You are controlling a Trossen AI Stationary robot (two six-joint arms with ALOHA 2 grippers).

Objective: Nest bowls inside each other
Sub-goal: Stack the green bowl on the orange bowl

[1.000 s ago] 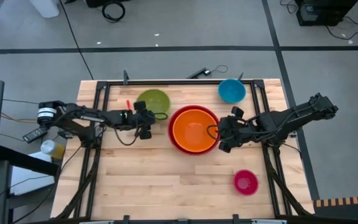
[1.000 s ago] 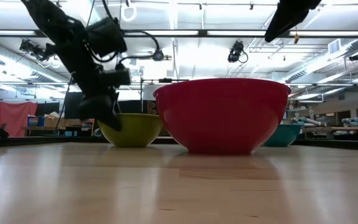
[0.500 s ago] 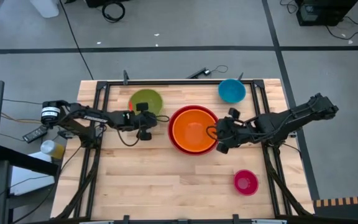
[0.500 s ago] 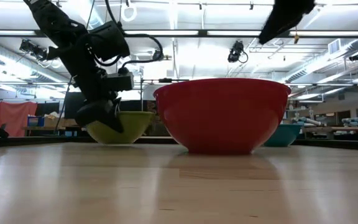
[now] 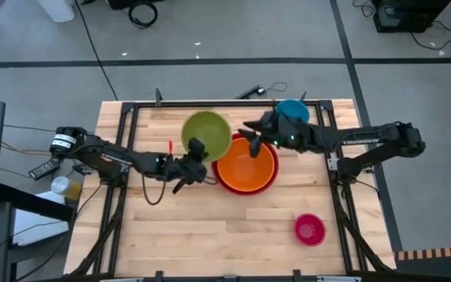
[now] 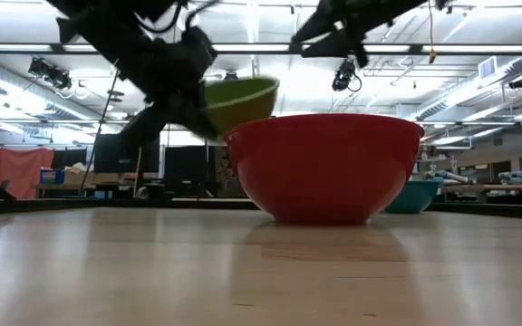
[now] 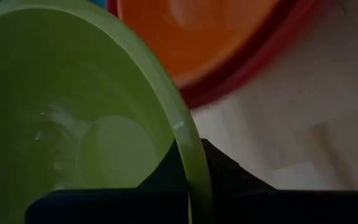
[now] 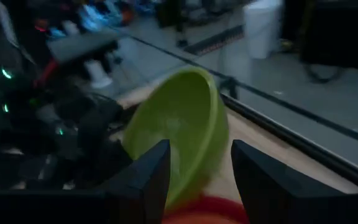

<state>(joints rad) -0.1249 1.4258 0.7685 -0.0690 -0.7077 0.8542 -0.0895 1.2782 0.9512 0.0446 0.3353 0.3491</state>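
In plain view beside the lifted green bowl (image 5: 207, 131), left hand (image 5: 196, 157) pinching its rim, right hand (image 5: 250, 130) spread.

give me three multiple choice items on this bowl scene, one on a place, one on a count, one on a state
1. Where does the orange bowl sit?
A. inside the red bowl
B. alone at the table's near edge
C. inside the blue bowl

2. How many bowls show in the high view?
A. three
B. five
C. seven

3. What state is the lime green bowl in?
A. flat on the table
B. lifted and tilted, its rim pinched by the left claw
C. upside down on the pink bowl

Answers:
1 A, a red rim rings the orange bowl from above.
2 B, red, orange, green, blue and pink can be counted.
3 B, the low view shows it off the table, and the left wrist view shows a dark finger on each side of its rim; the right claw hovers open nearby.
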